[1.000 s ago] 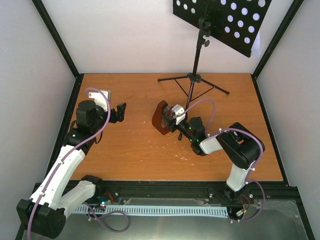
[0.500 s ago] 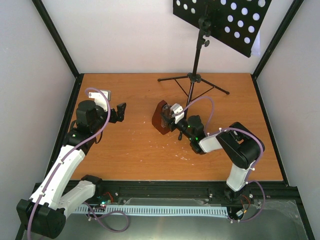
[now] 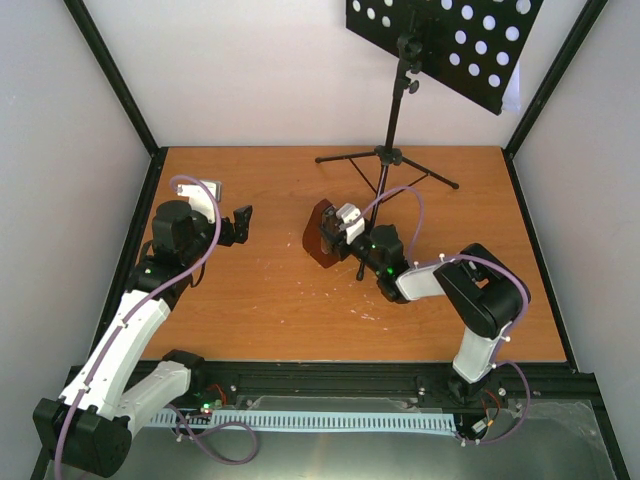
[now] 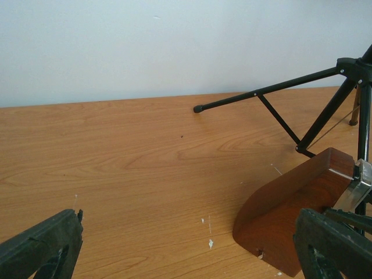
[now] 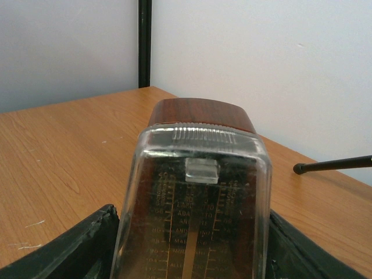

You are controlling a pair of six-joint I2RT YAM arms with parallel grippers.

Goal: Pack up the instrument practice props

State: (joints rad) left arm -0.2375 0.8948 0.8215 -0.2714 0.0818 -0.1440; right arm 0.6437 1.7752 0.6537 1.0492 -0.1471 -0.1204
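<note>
The red-brown metronome (image 3: 320, 233) is upright at the table's middle, clear cover toward my right gripper (image 3: 340, 230). In the right wrist view the cover (image 5: 197, 192) fills the gap between both fingers (image 5: 70, 250), which press its sides. My left gripper (image 3: 243, 222) is open and empty, held above the table left of the metronome; its view shows the wooden base (image 4: 296, 215) at lower right beside one of its fingertips (image 4: 40, 250). The black music stand (image 3: 395, 110) stands at the back. A pale corner (image 3: 512, 97) shows past its perforated desk (image 3: 440, 40).
The stand's tripod legs (image 3: 385, 160) spread just behind the metronome, with one leg (image 4: 261, 93) reaching left and a foot (image 5: 331, 165) close on the right. Black frame posts (image 3: 115, 80) and white walls enclose the table.
My right gripper has shifted slightly toward the back left with the metronome in it. The left arm has not moved.
</note>
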